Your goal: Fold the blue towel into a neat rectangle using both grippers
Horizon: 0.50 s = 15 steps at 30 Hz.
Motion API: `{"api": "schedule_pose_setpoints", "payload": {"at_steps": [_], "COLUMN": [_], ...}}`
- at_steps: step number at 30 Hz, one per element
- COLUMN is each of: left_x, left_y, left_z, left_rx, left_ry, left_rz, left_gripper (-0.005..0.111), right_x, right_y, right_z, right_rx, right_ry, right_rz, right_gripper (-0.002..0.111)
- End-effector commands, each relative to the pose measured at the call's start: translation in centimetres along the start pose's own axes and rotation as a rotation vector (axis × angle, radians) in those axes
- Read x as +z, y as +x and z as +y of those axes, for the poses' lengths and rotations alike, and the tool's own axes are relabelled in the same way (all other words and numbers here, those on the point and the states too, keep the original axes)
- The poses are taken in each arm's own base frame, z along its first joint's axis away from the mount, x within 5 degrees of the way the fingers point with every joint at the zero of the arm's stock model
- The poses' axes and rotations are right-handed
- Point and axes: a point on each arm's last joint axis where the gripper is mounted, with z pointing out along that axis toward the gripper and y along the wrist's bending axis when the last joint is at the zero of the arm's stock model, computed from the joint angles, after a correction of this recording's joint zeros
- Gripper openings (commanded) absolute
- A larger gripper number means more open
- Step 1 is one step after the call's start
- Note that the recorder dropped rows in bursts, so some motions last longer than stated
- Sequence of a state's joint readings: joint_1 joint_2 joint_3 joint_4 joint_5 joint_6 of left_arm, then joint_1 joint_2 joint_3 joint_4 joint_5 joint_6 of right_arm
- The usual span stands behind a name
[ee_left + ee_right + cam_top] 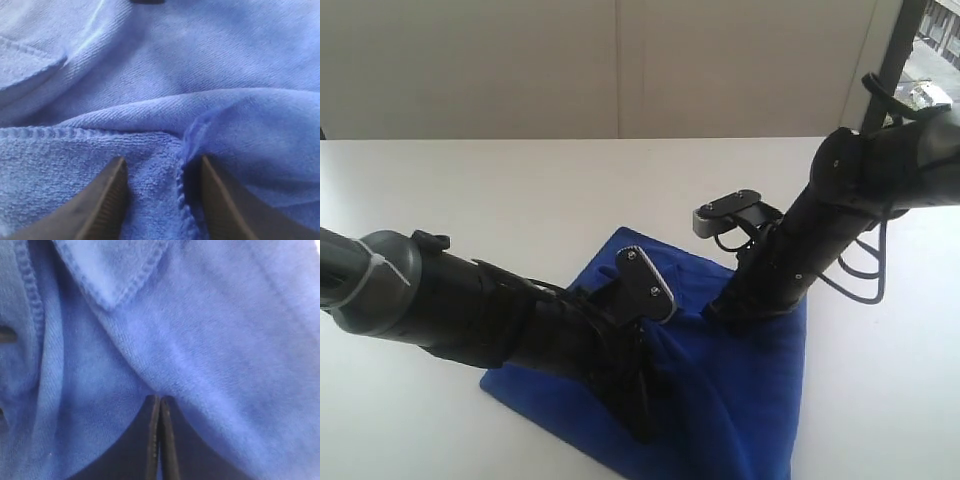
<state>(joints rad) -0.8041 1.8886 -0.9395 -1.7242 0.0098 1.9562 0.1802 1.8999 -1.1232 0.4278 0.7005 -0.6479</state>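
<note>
The blue towel [745, 400] lies rumpled and partly doubled over on the white table [500, 190], near its front edge. My left gripper [638, 415] points down onto the towel's left half. In the left wrist view that gripper [162, 165] is open, its two fingers [107, 200] resting on the towel [200, 60] with a stitched hem running between them. My right gripper [720, 310] presses into the towel's far middle. In the right wrist view it [160, 400] is shut, and a ridge of the towel [225, 340] runs into its tips. The white tag is hidden.
Bare white table stretches behind and to the left of the towel. A pale wall [620, 60] stands behind the table. A loop of grey cable [865, 280] hangs off the right arm. The two arms sit close together over the towel.
</note>
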Motion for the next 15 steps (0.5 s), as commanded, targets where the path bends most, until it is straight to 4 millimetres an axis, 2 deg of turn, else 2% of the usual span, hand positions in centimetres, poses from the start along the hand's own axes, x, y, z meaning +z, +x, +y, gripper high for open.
{"api": "schedule_pose_setpoints", "payload": {"at_steps": [1,4,12,15], "left_x": [-0.38,-0.67,-1.04,-1.07], "left_y": [-0.38,-0.56,-0.82,-0.6], "left_z": [0.25,0.36,0.46,0.82], "left_rx": [0.025,0.026,0.028,0.027], "left_ry": [-0.045,-0.058,-0.07,-0.11], "left_rz": [0.003,0.0,-0.008,0.017], "left_gripper": [0.051,0.051,0.051,0.045], "right_x": [1.81,2.56,2.79,2.8], "right_y": [0.52,0.71,0.59,0.56], "right_z": [-0.61,-0.75,-0.9,-0.92], "right_rx": [0.009,0.016,0.015,0.015], "right_ry": [-0.033,-0.04,-0.032,-0.029], "right_rz": [0.043,0.06,0.048,0.045], "right_gripper": [0.0,0.0,0.0,0.0]}}
